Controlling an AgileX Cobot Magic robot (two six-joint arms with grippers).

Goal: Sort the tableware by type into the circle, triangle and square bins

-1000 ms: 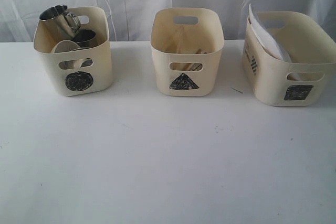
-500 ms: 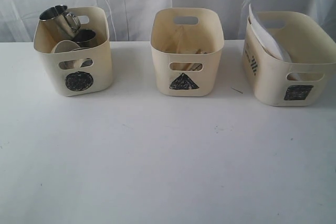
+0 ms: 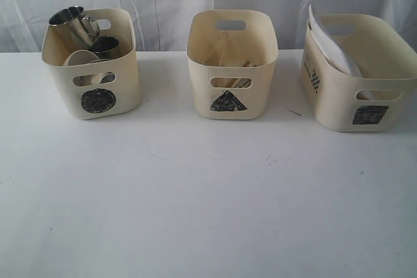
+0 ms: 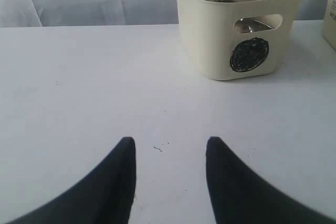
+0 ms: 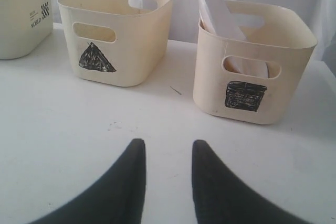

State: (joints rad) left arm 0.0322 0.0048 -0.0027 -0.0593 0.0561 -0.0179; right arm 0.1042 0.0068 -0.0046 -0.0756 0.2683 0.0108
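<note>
Held black left claw (image 4: pixel 170 145) and black right claw (image 5: pixel 167 148) parted, empty, over white desk (image 3: pixel 208 213); saw cream plastic circle-marked tub (image 3: pixel 120 79) by far edge.

The left gripper (image 4: pixel 170 142) shows as two matte black fingers (image 4: pixel 113 190), smooth and plastic-looking, each broad at the base and curving to a narrow, rounded tip. The right gripper (image 5: pixel 168 142) has the same pair of plain black, horn-shaped fingers (image 5: pixel 218 190).
</note>
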